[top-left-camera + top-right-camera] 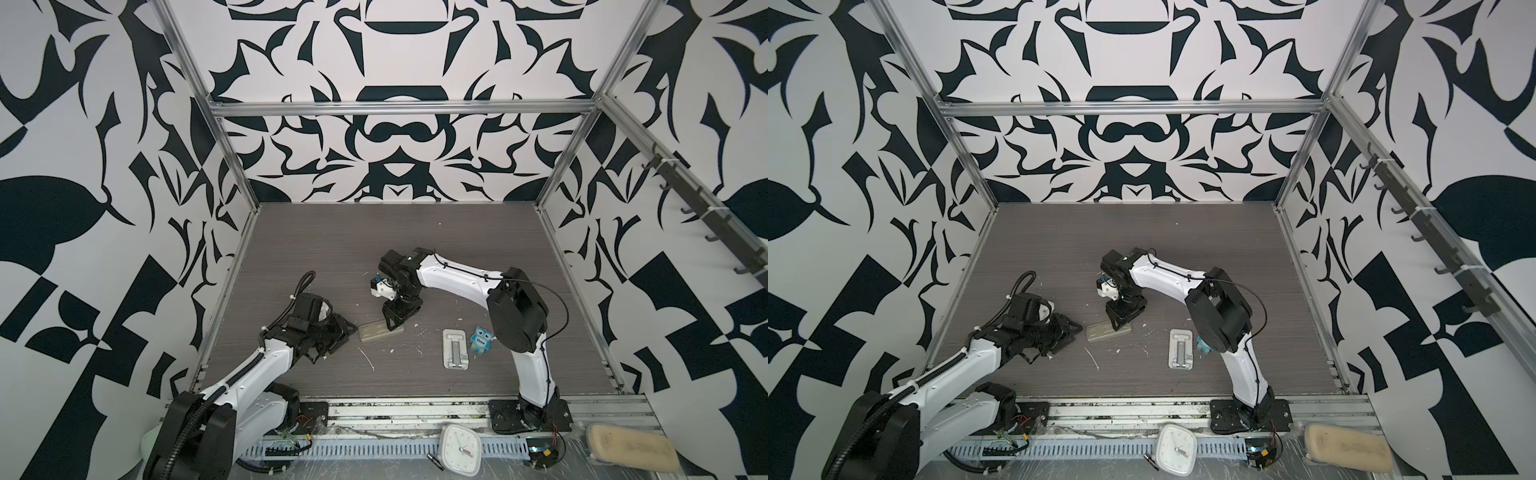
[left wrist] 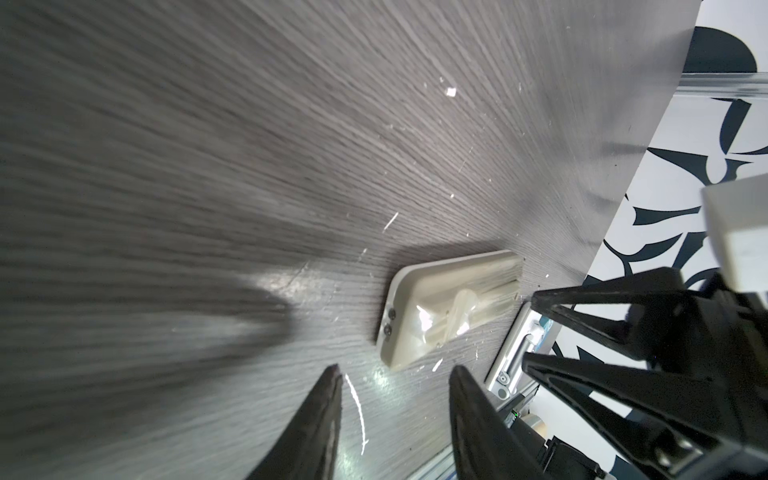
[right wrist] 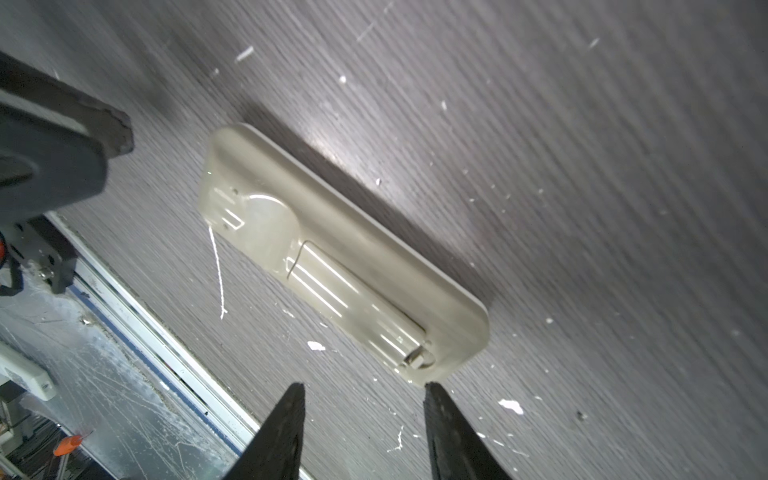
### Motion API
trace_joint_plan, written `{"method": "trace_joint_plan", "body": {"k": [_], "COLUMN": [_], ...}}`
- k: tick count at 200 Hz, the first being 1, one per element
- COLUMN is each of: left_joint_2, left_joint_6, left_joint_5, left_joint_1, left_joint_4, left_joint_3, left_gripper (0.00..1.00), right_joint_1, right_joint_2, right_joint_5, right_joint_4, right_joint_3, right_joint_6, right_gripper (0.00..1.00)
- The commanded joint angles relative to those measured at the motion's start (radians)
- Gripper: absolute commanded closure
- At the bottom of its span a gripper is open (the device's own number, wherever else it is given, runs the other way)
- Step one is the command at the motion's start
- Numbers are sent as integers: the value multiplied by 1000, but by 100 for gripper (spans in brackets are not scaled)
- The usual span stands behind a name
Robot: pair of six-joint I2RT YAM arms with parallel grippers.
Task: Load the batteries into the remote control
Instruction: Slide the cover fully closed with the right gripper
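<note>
remote control (image 3: 345, 257) back-up on surface (image 3: 582, 145) | left jaws, right jaws parted, empty | we judge: left near one end, right hovers by cover latch (image 3: 417, 357)

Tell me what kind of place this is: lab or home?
Most likely a lab robot cell: aluminium frame, patterned wall panels, left arm and right arm bolted to the front rail.

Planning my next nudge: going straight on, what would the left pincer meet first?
Probably the remote control, lying just ahead of the open left pincer; it might graze the table first, depth unclear.
</note>
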State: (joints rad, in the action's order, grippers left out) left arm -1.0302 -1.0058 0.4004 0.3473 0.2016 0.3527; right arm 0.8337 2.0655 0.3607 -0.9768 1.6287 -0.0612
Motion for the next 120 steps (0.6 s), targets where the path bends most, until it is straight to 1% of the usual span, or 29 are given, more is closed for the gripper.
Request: {"method": "trace_joint_plan", "body": {"k": [1,32,59,74,120], "left_joint_2": [-3,7,6,2,10], "left_joint_6": [-3,-7,-6,-6,-7], "left_joint_5": [-9,-9,-9,-7,-9], "left_joint_1": [2,2,1,2,2], "left_joint_4": [-5,-4,-4,-4,-3], "left_joint_3": [-4,-9,-10,-8,-11], "left_gripper": [55,55,55,55,55], "right_joint_1": [5,5,5,4,-3], "right_joint_2": [-20,-28,-8,9,37], "right_joint_5": [-23,-39,-44,-57,-89], "right_joint_4": [-31,-35,-34,-39,-41], "right_joint_3": [30,35,50,64,83], "right_joint_6": [10,12,17,27,40], "right_gripper": [49,49,56,58,58]}}
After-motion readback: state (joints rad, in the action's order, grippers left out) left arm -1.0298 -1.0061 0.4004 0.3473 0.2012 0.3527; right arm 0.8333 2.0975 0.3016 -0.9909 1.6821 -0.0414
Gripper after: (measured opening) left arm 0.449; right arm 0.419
